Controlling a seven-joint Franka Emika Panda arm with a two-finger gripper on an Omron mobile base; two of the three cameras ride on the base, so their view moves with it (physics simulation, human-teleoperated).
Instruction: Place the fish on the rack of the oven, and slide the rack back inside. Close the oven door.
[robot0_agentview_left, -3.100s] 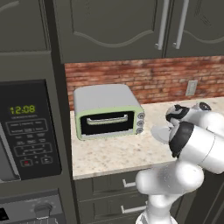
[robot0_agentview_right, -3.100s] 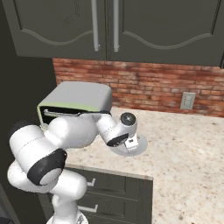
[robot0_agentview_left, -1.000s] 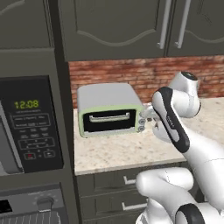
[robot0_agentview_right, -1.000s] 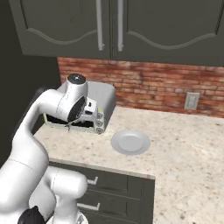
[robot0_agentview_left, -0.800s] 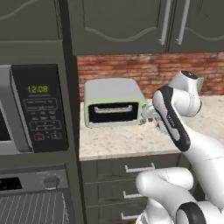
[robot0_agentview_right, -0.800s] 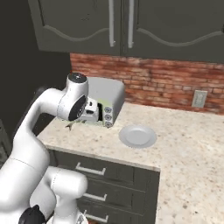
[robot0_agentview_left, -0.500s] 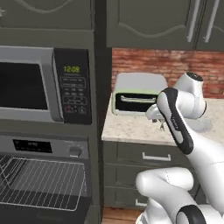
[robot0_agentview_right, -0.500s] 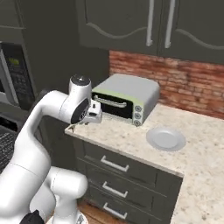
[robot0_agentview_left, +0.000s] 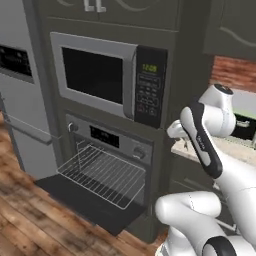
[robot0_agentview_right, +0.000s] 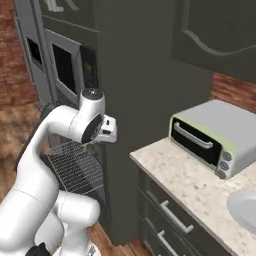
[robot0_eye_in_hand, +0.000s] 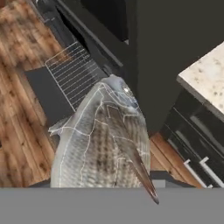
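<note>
silver-grey scaly fish (robot0_eye_in_hand: 103, 144), fin outspread

Fish (robot0_eye_in_hand: 103, 144): held in gripper (robot0_agentview_right: 109, 131). Oven (robot0_agentview_left: 107, 145): below and left of gripper; oven door (robot0_agentview_left: 85, 202) lay down flat, rack (robot0_agentview_left: 104, 174) drawn out above it. Microwave (robot0_agentview_left: 107, 80): above oven. Counter (robot0_agentview_right: 200, 192) and toaster oven (robot0_agentview_right: 212, 136): right of gripper.

I see the fish (robot0_eye_in_hand: 103, 144) as silvery-grey, scaly, slightly glossy. The rack (robot0_agentview_left: 102, 172) is thin bright metal wire. The oven door (robot0_agentview_left: 85, 202) looks matt black. Floor (robot0_agentview_left: 30, 220) is brown wood plank, counter (robot0_agentview_right: 195, 185) speckled pale stone, wall (robot0_agentview_right: 232, 90) rough red brick.
</note>
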